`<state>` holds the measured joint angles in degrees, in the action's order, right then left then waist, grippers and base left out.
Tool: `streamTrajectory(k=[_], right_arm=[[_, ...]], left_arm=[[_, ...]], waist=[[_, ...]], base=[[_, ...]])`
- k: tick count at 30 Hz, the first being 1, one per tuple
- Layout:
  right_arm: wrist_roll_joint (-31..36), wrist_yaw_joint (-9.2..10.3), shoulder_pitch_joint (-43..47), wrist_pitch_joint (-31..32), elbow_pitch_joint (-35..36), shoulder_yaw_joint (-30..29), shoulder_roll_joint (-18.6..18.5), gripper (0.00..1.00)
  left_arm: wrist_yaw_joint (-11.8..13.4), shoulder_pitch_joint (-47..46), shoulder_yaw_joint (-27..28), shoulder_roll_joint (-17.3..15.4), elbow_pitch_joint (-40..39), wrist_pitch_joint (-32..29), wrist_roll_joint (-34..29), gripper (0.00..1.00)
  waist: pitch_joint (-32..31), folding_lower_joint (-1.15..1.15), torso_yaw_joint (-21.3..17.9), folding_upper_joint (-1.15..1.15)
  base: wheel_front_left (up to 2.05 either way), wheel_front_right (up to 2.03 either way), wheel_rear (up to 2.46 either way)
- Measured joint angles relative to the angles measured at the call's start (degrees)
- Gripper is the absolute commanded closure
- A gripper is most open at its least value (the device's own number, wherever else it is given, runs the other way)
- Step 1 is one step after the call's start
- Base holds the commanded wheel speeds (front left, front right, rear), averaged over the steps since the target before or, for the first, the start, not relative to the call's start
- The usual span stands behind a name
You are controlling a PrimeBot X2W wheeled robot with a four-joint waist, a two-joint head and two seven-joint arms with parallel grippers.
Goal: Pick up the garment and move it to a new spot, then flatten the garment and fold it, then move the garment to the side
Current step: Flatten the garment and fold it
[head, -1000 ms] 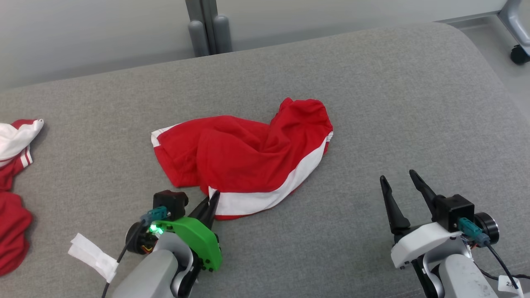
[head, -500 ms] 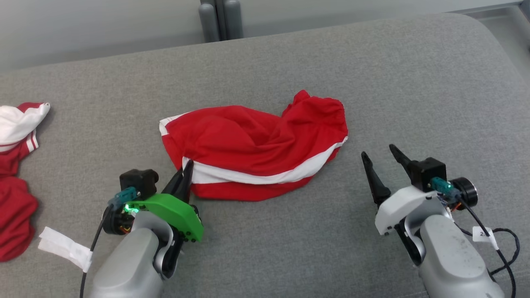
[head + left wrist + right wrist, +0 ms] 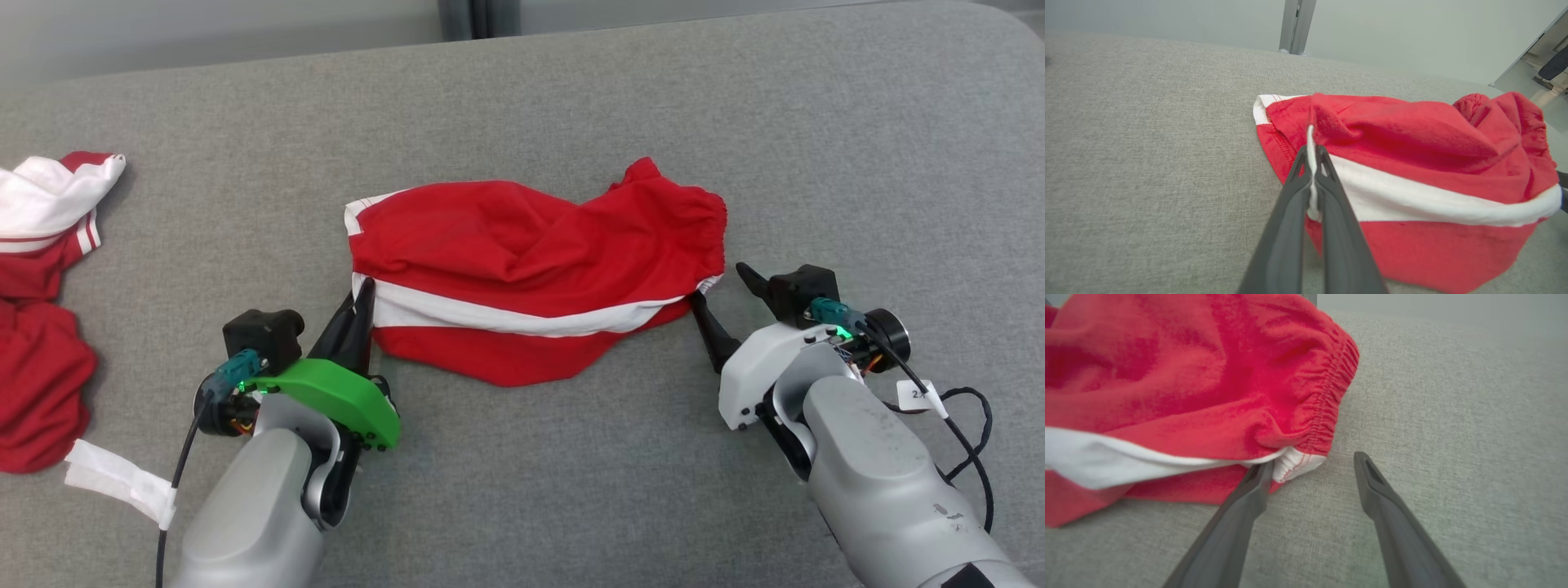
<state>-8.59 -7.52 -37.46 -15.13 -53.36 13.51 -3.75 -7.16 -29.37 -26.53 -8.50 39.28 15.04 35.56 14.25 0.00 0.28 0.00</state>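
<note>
Right fingers newly against garment, wide apart (left fingers tight on it)

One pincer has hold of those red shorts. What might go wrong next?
The left pincer pinches only a thin edge of the shorts, so it may slip out when pulled. The right pincer is open with one finger at the waistband corner; closing there might miss the cloth or catch too little.
</note>
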Motion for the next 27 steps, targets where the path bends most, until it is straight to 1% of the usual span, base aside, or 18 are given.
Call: streamTrajectory(k=[7, 8, 9, 10, 11, 13, 14, 16, 23, 27], right_arm=[[-3.7, 0.0, -2.1, 0.0, -1.8, 5.9, -0.5, 0.0], [-4.1, 0.0, -2.4, 0.0, -1.9, 6.7, -0.6, 0.02], [-4.6, 0.0, -2.6, 0.0, -1.9, 7.4, -0.8, 0.1], [-4.9, 0.0, -2.7, 0.0, -1.9, 7.9, -0.8, 0.51], [-5.2, 0.0, -2.8, 0.0, -1.7, 8.5, -1.0, 0.6], [-5.6, 0.0, -2.9, 0.0, -0.6, 9.2, -1.6, 0.71], [-5.9, 0.0, -2.9, 0.0, 0.1, 9.3, -1.9, 0.79], [-6.1, 0.0, -2.8, 0.0, 2.2, 9.6, -2.6, 1.0], [-6.5, 0.0, -0.2, 0.0, 9.1, 11.4, -4.4, 1.0], [-7.0, 0.0, 1.0, 0.0, 14.6, 11.9, -5.8, 1.0]], left_arm=[[-0.1, 0.6, 1.7, 0.6, -0.5, 0.0, -1.3, 1.0], [-0.1, 0.7, 1.9, 0.7, -0.6, 0.0, -1.5, 1.0], [-0.2, 0.7, 2.1, 0.8, -0.7, 0.0, -1.8, 1.0], [-0.2, 0.7, 2.2, 0.9, -0.8, 0.0, -1.9, 1.0], [-0.2, 0.7, 2.3, 1.0, -0.9, 0.0, -2.1, 1.0], [-0.2, 0.9, 2.6, 1.1, -1.3, 0.0, -2.5, 1.0], [-0.2, 1.0, 2.9, 1.1, -1.8, 0.0, -2.7, 1.0], [-0.2, 1.2, 3.3, 1.2, -2.6, 0.0, -3.0, 1.0], [-0.2, 2.6, 5.0, 1.0, -6.7, 0.0, -4.0, 1.0], [-0.2, 3.3, 6.7, 1.0, -11.5, 0.0, -4.0, 1.0]], waist=[[0.6, 0.0, 0.6, 0.0], [0.7, 0.0, 0.6, 0.0], [0.7, 0.0, 0.6, 0.0], [0.7, 0.0, 0.6, 0.0], [0.7, 0.0, 0.6, 0.0], [0.6, 0.0, 0.6, 0.0], [0.6, 0.0, 0.6, 0.0], [0.4, 0.0, 0.5, 0.0], [-0.7, 0.0, -0.3, 0.0], [-1.9, 0.0, -0.9, 0.0]], base=[[0.0, 0.0, 0.0], [0.0, 0.0, 0.0], [0.0, 0.0, 0.0], [0.0, 0.0, 0.0], [0.0, 0.0, 0.0], [0.0, 0.0, 0.0], [0.0, 0.0, 0.0], [0.0, 0.0, 0.0], [0.0, 0.0, 0.0], [0.0, 0.0, 0.0]])
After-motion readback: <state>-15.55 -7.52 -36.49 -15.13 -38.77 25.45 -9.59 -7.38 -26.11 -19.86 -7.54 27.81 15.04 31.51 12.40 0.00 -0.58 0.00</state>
